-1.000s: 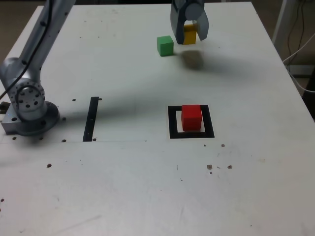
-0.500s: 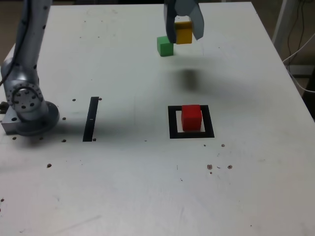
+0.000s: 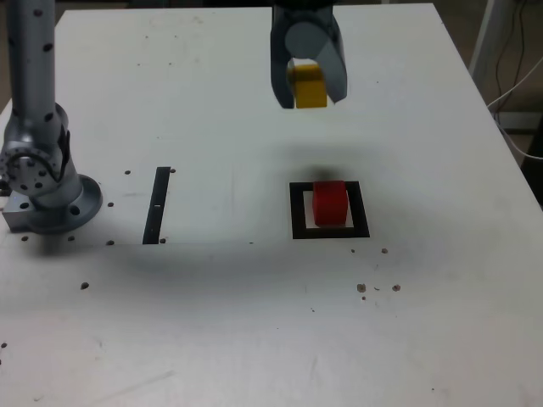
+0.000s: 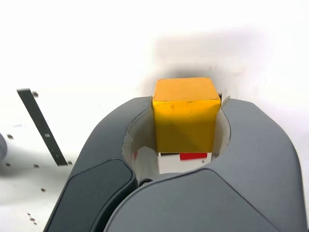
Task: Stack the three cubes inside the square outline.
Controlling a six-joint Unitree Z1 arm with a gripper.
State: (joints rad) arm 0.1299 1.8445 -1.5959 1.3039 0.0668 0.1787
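Red cube (image 3: 330, 202) already sits in the square outline (image 3: 297, 212) near the table's middle, while our gripper (image 3: 307, 85) carries the yellow cube (image 3: 308, 83) clamped above it; green one unseen.

table (image 3: 212, 339): white, dark specks | on it: square outline (image 3: 297, 225) with red cube (image 3: 330, 202) inside, black strip (image 3: 158, 203), arm base (image 3: 47, 203)
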